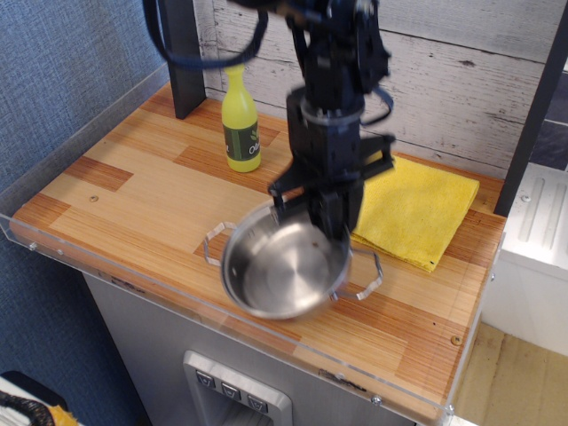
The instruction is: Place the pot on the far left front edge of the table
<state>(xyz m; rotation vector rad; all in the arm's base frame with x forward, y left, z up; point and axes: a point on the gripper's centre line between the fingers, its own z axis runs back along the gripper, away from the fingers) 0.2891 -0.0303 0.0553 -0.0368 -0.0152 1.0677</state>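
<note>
The black robot gripper (312, 216) hung from a black jointed arm (333, 106) that came down from the top of the view over the middle of the table. Its jaws were clenched on the far rim of the shallow round shiny stainless steel pot (282, 272), one finger inside the bowl and the other outside it. The pot appeared blurred and tilted, its open mouth turned toward the camera; whether its base touched the wood could not be told from this single view. Two wire loop handles stuck out at its sides, the left one (213, 245) and the right one (366, 277), both smeared by the blur.

The pot was over the front part of the rectangular wooden table of light and reddish-brown striped planks (133, 200), near the front edge and roughly midway along it, left of the table's right end. A clear acrylic rim (80, 257) ran along the front and right sides of the top, and a grey metal cabinet base (160, 355) stood beneath.

A yellow plastic bottle with a dark label (241, 124) stood upright near the back of the table, well apart from the pot. A folded yellow cloth (417, 209) lay flat on the right part of the top, just behind and to the right of the pot.
</note>
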